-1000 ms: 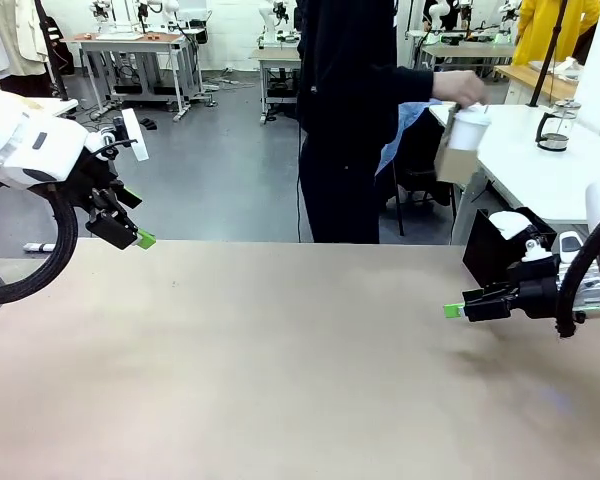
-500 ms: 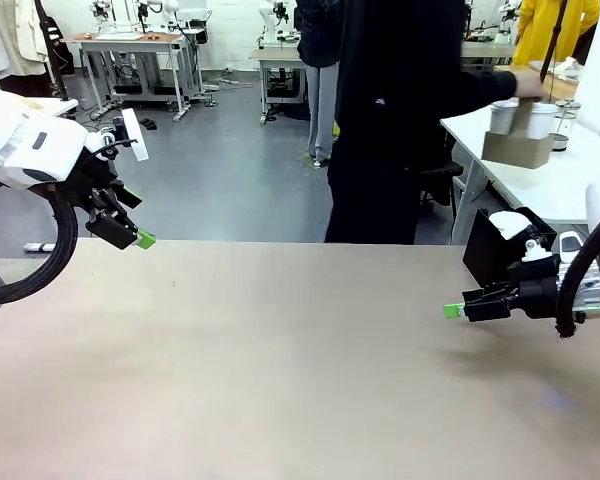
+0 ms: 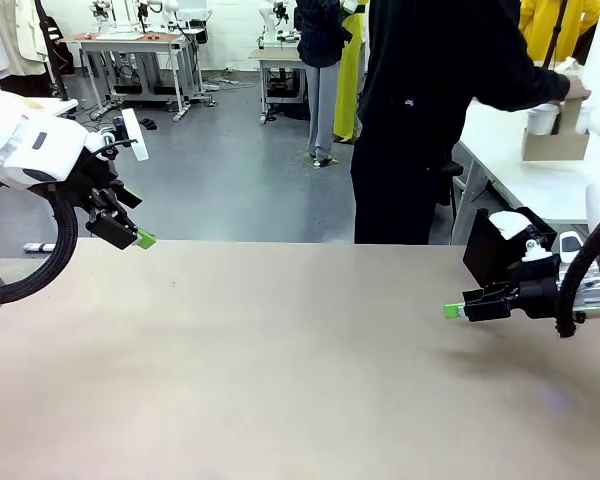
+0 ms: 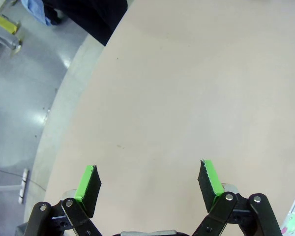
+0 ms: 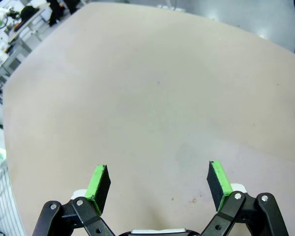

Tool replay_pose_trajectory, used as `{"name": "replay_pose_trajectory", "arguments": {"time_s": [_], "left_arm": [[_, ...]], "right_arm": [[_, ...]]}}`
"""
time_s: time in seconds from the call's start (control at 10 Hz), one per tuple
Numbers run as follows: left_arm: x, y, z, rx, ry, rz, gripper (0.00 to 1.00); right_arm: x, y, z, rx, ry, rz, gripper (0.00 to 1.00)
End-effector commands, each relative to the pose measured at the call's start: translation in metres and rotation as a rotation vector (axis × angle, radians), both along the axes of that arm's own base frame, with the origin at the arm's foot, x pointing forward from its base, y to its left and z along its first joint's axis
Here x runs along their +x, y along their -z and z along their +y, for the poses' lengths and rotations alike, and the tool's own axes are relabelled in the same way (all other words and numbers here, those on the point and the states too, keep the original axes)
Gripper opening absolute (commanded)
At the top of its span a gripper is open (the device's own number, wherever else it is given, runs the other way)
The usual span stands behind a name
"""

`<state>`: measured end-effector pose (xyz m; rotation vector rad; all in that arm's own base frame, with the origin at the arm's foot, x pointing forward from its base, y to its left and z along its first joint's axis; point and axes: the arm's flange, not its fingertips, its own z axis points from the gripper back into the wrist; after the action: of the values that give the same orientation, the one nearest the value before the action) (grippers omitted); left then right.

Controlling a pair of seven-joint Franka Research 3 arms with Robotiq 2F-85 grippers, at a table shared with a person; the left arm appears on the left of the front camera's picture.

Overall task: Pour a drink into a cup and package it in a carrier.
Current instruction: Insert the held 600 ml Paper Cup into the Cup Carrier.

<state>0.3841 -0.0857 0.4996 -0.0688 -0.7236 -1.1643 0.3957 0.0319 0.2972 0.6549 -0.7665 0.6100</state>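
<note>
Beige tabletop (image 3: pixel 280 360) lies bare beneath both arms — the left gripper (image 4: pixel 150 183) and the right gripper (image 5: pixel 158 183) each hang above it with jaws spread wide, gripping nothing. Farther back, at a white side table (image 3: pixel 525 175), a person (image 3: pixel 430 110) sets down the carrier (image 3: pixel 555 145) — a cup (image 3: pixel 542 118) stands in it.

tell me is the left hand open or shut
Open: in the left wrist view the left hand shows its green pads wide apart, nothing between them.
</note>
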Motion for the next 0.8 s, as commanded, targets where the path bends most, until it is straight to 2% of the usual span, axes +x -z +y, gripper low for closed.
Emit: {"name": "replay_pose_trajectory", "arguments": {"time_s": [0.0, 0.7], "left_arm": [[-0.0002, 0.0003, -0.0001, 0.002, -0.002, 0.001, 1.00], [-0.0002, 0.0003, -0.0001, 0.002, -0.002, 0.001, 1.00]], "right_arm": [[0.0003, -0.0006, -0.0031, 0.005, -0.012, -0.019, 1.00], [0.0003, -0.0006, -0.0031, 0.005, -0.012, -0.019, 1.00]]}}
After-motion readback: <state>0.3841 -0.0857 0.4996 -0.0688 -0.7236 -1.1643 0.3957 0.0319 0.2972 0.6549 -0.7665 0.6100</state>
